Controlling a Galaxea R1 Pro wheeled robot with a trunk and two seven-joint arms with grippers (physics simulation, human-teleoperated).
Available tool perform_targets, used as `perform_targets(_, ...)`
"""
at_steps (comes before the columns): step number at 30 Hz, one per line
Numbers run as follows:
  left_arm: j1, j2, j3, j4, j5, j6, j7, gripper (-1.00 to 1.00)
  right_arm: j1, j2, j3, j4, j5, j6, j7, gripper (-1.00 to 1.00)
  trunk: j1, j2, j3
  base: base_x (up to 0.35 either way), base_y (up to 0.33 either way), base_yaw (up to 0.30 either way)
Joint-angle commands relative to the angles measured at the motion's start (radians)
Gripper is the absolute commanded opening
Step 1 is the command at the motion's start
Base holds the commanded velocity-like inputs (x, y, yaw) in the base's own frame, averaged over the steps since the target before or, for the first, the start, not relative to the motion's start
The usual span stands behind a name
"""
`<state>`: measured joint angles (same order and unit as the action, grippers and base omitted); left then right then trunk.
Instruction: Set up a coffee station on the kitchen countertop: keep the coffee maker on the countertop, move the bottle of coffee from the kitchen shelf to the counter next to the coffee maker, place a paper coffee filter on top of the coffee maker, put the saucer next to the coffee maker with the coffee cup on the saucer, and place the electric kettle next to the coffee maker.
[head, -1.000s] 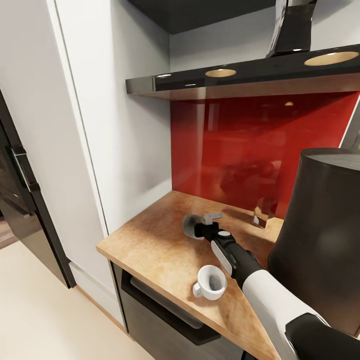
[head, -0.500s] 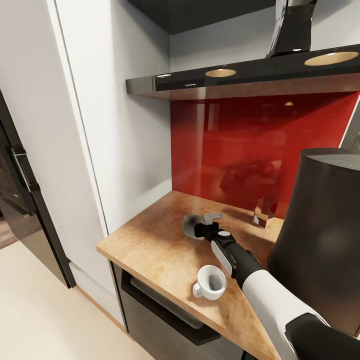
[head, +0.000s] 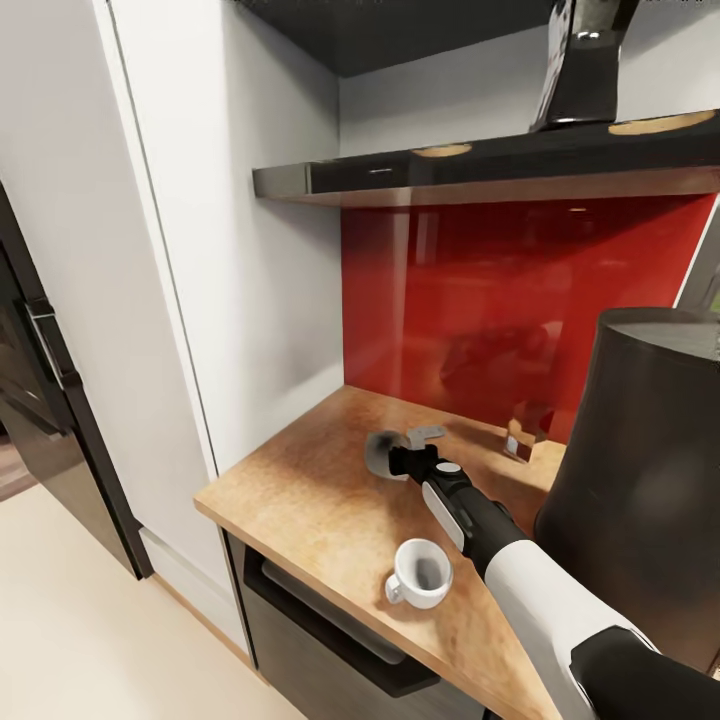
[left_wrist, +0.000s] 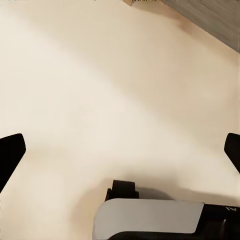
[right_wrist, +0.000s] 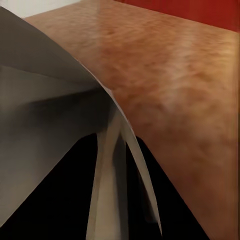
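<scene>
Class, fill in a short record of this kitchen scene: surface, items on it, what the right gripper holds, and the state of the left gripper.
surface: countertop, red splashback behind
cup: cup upright near the front edge, no saucer under it
coffee maker: coffee maker, tall and dark, at the right
right gripper: right gripper shut on filter, low over the countertop
left gripper: left gripper open, pale floor beyond it

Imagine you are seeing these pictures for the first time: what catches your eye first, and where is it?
The glossy red splashback behind the kitchen countertop stands out most, under the thin black kitchen shelf. At the right a tall dark coffee maker looms close to the camera. In the middle the right gripper holds the grey-white paper coffee filter above the counter, with the small white coffee cup standing near the front edge.
</scene>
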<state>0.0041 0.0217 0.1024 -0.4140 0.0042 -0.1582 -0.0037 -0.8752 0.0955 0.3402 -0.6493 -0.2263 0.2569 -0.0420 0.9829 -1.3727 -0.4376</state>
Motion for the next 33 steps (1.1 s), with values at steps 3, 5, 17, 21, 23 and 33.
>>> perform_targets(3, 0.0, 0.0, 0.002, -0.001, 0.0, -0.001, 0.0, 1.0, -0.001, 0.0, 0.003, -0.001, -0.01, 0.004, -0.004, -1.0, -0.012, 0.021, 0.009, 0.0, 0.0, 0.0)
perform_targets(5, 0.0, 0.0, 0.002, -0.001, 0.0, -0.001, 0.0, 1.0, -0.001, 0.0, 0.003, -0.001, -0.01, 0.004, -0.004, -1.0, -0.019, 0.035, 0.015, 0.0, 0.0, 0.0)
perform_targets(17, 0.0, 0.0, 0.002, -0.002, 0.0, -0.001, 0.0, 1.0, -0.001, 0.0, 0.003, -0.002, -0.01, 0.004, -0.004, -1.0, -0.065, 0.119, 0.052, 0.0, 0.0, 0.0)
perform_targets(21, 0.0, 0.0, 0.002, -0.002, 0.0, -0.001, 0.0, 1.0, -0.001, 0.0, 0.003, -0.003, -0.01, 0.004, -0.004, -1.0, -0.081, 0.147, 0.065, 0.0, 0.0, 0.0)
perform_targets(23, 0.0, 0.0, 0.002, -0.002, 0.0, -0.001, 0.0, 1.0, -0.001, 0.0, 0.003, -0.003, -0.01, 0.004, -0.004, -1.0, -0.088, 0.161, 0.071, 0.0, 0.0, 0.0)
perform_targets(33, 0.0, 0.0, 0.002, -0.001, 0.0, -0.001, 0.0, 1.0, -0.001, 0.0, 0.003, -0.003, -0.01, 0.005, -0.004, -1.0, -0.127, 0.231, 0.103, 0.0, 0.0, 0.0)
